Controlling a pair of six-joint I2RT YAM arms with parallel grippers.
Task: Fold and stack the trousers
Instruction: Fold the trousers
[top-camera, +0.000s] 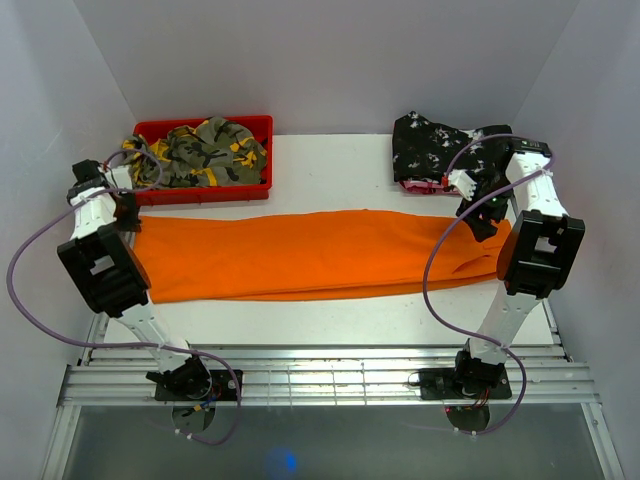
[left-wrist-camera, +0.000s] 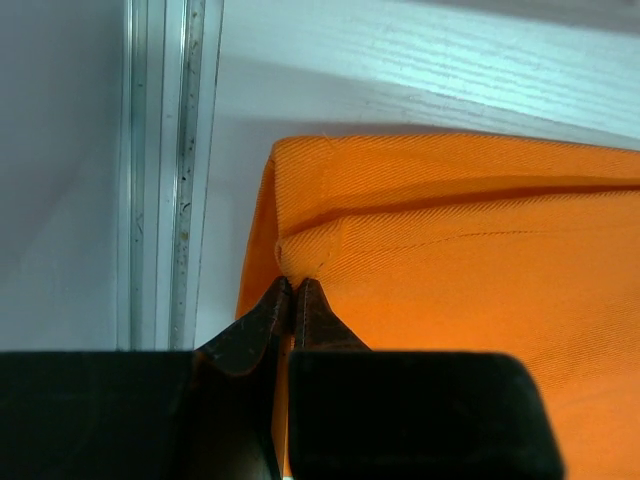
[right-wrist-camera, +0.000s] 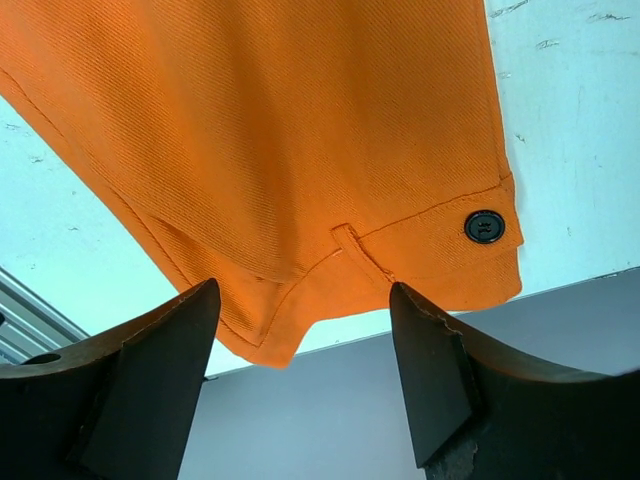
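Trousers (top-camera: 320, 255) lie flat, stretched across the middle of the counter (top-camera: 330, 325), one end at each hand.
Soft, light, limp cloth, likely to sag and slide unless pinched at its corners. Left hand (left-wrist-camera: 292, 300) is clenched on the hem corner at the top view's left; right hand (right-wrist-camera: 305, 330) hangs released over the waistband, whose thicker edge by the button (right-wrist-camera: 484, 226) looks like the firmer hold.

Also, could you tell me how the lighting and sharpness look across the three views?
Top external: even, soft light, the trousers sharp, one blue glare spot near the bottom edge. Left wrist: weave crisp, the left gripper dark, little detail. Right wrist: the button sharp, the right gripper near-silhouette, table tinted bluish.
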